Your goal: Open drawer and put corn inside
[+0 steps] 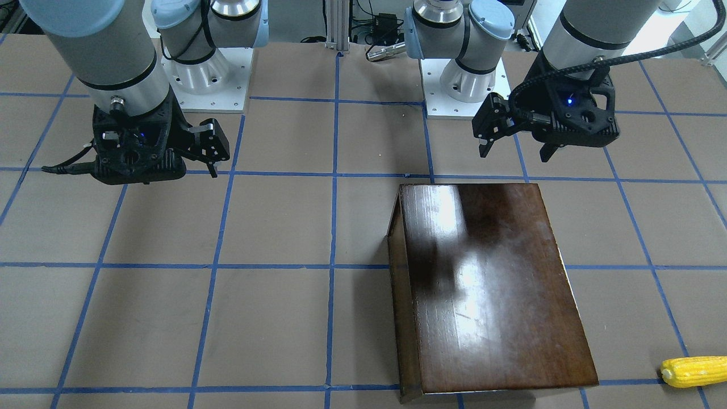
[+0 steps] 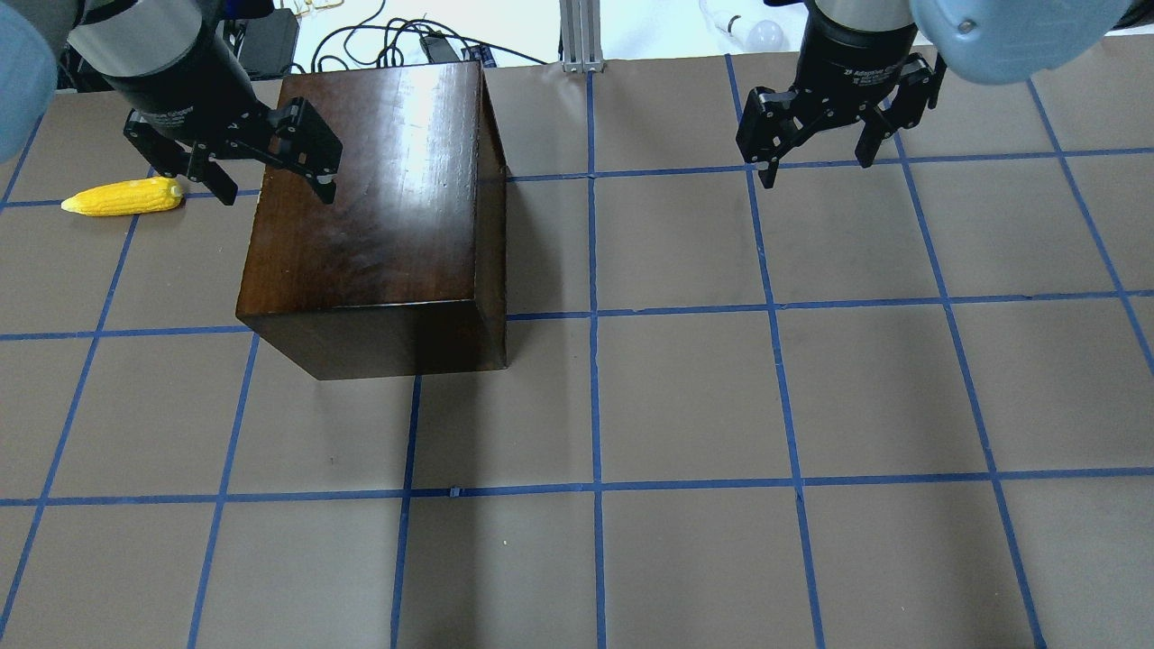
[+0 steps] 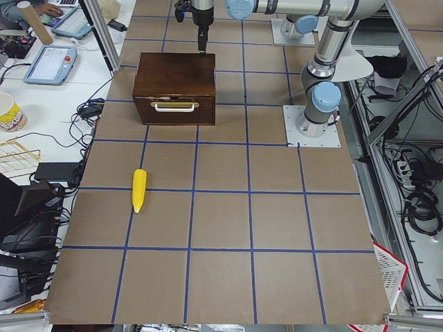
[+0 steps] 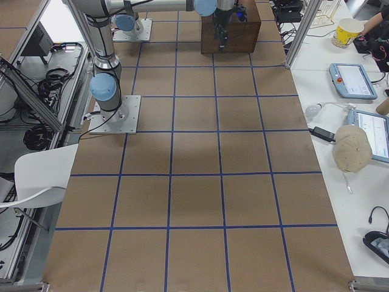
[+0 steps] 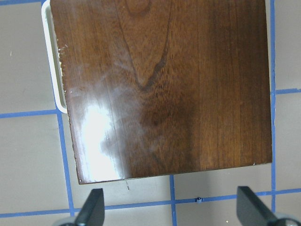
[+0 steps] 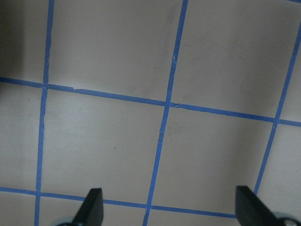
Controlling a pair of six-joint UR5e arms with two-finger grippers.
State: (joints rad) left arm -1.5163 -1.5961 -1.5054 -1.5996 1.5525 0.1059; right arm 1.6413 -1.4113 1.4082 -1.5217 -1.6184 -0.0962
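The dark-brown cabinet (image 2: 379,207) stands on the table. Its drawer (image 3: 173,111) is shut, and its front with a white handle (image 5: 51,61) faces the table's left end. The yellow corn (image 2: 122,196) lies on the table beyond that front, apart from it; it also shows in the front view (image 1: 694,371). My left gripper (image 2: 261,176) hangs open and empty above the cabinet's edge nearest the arm bases, with its fingertips (image 5: 91,212) wide apart. My right gripper (image 2: 816,158) hangs open and empty over bare table, far to the right of the cabinet.
The table (image 2: 685,406) is brown with a blue tape grid. The arm bases (image 1: 204,79) stand at the robot's edge. Tablets, a cup and cables (image 3: 48,66) lie on a side bench past the far edge.
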